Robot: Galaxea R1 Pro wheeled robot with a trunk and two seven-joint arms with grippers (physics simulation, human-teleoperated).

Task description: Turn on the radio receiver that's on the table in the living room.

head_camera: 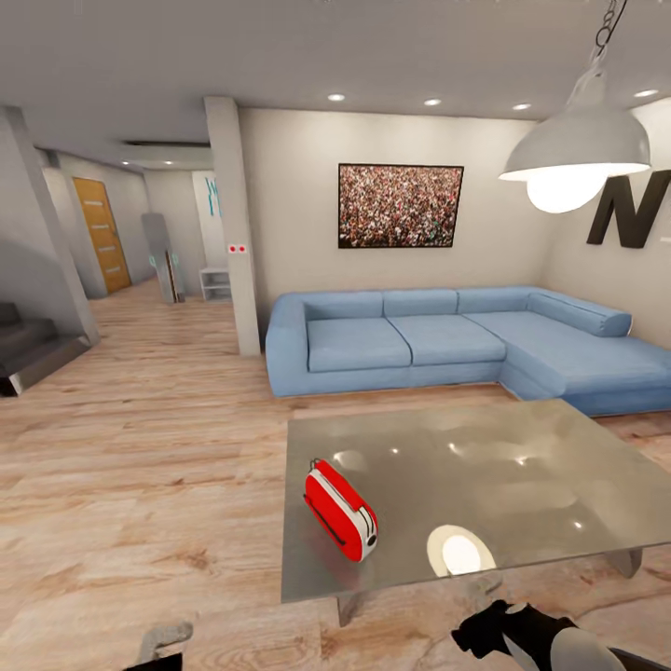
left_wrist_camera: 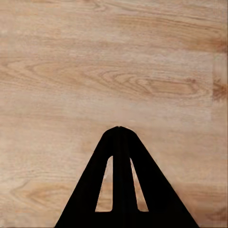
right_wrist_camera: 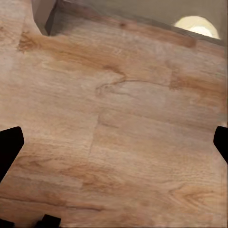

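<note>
- At the head view's lower edge, the right gripper [head_camera: 508,634] is cut off and the left gripper [head_camera: 163,643] barely shows; the radio receiver [head_camera: 341,511] stands on the table [head_camera: 522,466], near its front-left corner, between both and well apart
- Left wrist view: fingers [left_wrist_camera: 118,142] pressed together over wood floor [left_wrist_camera: 114,61]
- Right wrist view: fingers [right_wrist_camera: 9,145] spread wide; table leg [right_wrist_camera: 45,14] cropped

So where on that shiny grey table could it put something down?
Nearly everywhere: the glossy grey coffee table is bare from the small red radio with white trim, near its front left corner, across to the blue L-shaped sofa side. Only that corner is taken.
</note>
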